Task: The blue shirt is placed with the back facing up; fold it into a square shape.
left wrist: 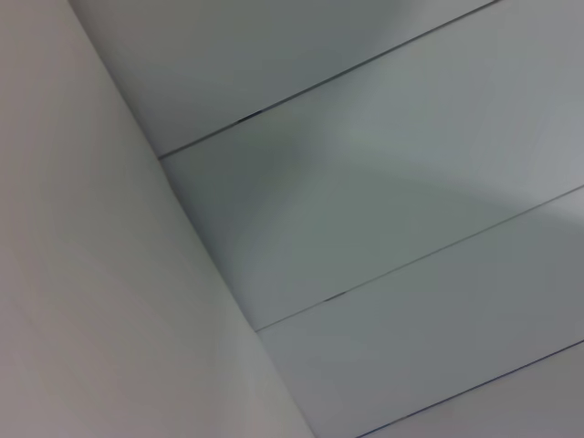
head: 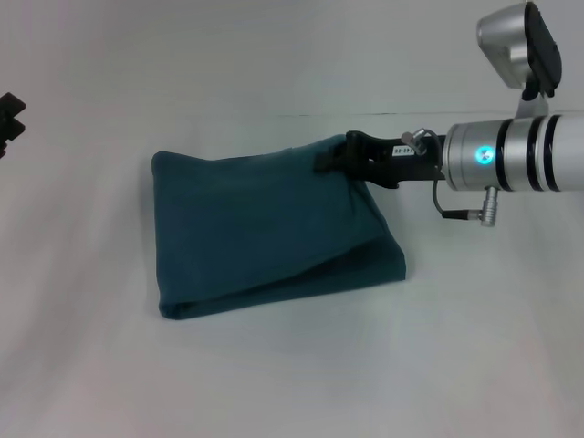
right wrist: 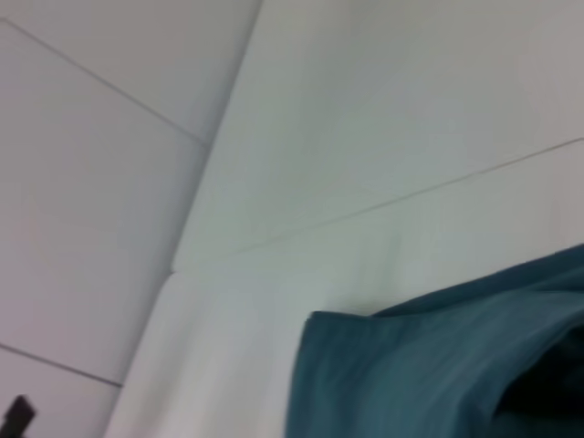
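Head view overlooks shirt; right wrist close.

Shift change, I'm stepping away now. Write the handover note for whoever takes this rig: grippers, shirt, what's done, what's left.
Right gripper: at the far right corner of the blue shirt, shut on the upper layer and holding it slightly raised.
Left gripper: parked at the left edge of the head view, away from the shirt; its wrist view shows only table and wall.
Shirt: on the white table, already folded into a compact, roughly square bundle, plain side showing, layers visible along the near edge.
Done: the main folds.
Left: probably lay the held corner flat, release, withdraw and check the edges line up.
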### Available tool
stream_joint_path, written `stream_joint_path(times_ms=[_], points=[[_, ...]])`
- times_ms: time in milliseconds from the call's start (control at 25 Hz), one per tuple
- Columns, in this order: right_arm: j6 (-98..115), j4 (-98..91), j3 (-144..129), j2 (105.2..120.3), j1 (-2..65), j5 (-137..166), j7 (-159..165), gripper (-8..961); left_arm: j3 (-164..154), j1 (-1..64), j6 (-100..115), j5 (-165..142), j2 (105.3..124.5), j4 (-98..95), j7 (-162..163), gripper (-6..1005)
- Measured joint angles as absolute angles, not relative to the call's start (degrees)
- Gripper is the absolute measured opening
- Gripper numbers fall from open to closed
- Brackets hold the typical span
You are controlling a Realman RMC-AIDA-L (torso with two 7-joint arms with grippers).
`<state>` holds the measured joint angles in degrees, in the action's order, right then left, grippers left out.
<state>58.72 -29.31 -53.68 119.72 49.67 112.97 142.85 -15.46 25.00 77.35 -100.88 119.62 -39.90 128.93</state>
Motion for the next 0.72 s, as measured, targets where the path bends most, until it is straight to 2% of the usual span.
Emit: stream_joint_path(times_ms=[720], points=[[55.9, -33.3, -57.5, 119.42, 49.8, 116.0, 142.9, 140, -15.3, 25.0, 77.3, -100.4, 119.52, -38.4, 128.2, 368]])
